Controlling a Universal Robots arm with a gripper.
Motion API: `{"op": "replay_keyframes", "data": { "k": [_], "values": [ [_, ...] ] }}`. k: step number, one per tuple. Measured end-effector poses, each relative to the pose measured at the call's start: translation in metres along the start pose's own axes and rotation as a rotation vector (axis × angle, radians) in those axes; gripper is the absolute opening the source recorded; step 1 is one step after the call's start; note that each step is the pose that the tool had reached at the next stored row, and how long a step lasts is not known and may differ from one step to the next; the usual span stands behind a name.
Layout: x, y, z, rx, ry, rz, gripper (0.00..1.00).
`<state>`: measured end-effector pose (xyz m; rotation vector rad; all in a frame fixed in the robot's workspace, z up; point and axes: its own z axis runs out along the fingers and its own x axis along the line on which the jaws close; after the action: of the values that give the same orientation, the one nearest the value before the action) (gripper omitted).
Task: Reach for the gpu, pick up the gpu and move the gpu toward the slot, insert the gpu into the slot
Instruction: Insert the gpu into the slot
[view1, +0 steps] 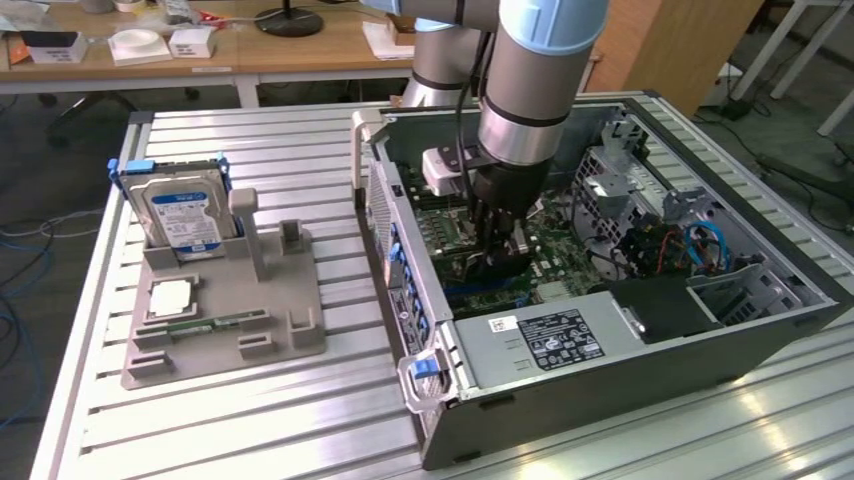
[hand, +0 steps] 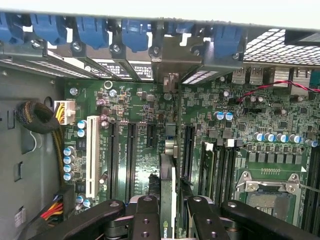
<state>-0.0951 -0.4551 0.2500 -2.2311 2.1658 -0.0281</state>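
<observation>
My fingers (hand: 144, 216) are drawn in narrow on the graphics card (hand: 168, 186), one black pad against each flat face, so I hold it standing on edge. My gripper (view1: 497, 248) is down inside the open computer case (view1: 627, 370), over the green circuit board (hand: 140, 100).

The card's long axis runs straight away from my fingers to the case's back wall. There its metal bracket (hand: 172, 57) sits among a row of blue clips (hand: 135, 31). In the exterior view that bracket end points to about nine o'clock from my gripper.

Long black connector slots (hand: 189, 150) lie on the board on either side of the card, parallel to it. The slot meant for the card would be directly beneath its lower edge. The card itself hides that strip, so I cannot tell whether the edge is seated or just above it.

Outside the case, a hard drive (view1: 187, 212) stands in a grey holder (view1: 220, 330), at about nine o'clock in the exterior view, well apart from me.
</observation>
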Motion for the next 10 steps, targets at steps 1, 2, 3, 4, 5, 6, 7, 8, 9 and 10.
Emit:
{"op": "replay_keyframes", "data": {
  "k": [1, 2, 3, 4, 5, 6, 7, 8, 9, 10],
  "values": [
    [0.0, 0.0, -0.0007, 0.0, 0.0001, 0.0, 0.26],
    [0.0001, 0.0, -0.0017, -0.0005, 0.001, 0.0, 0.26],
    [0.0001, -0.0001, -0.0023, -0.0005, 0.0009, 0.0, 0.26],
    [0.0, -0.0001, -0.0025, -0.0004, 0.0007, 0.0, 0.26],
    [0.0, -0.0001, -0.0026, -0.0004, 0.0007, 0.0, 0.26],
    [0.0, -0.0001, -0.0027, -0.0004, 0.0008, 0.0, 0.26],
    [0.0001, -0.0001, -0.0028, -0.0005, 0.0009, 0.0, 0.26],
    [0.0001, -0.0001, -0.0028, -0.0005, 0.001, 0.0, 0.26],
    [0.0001, -0.0001, -0.0028, -0.0005, 0.0011, 0.0, 0.26],
    [0.0001, -0.0001, -0.0028, -0.0006, 0.001, 0.0, 0.26]
  ]
}}
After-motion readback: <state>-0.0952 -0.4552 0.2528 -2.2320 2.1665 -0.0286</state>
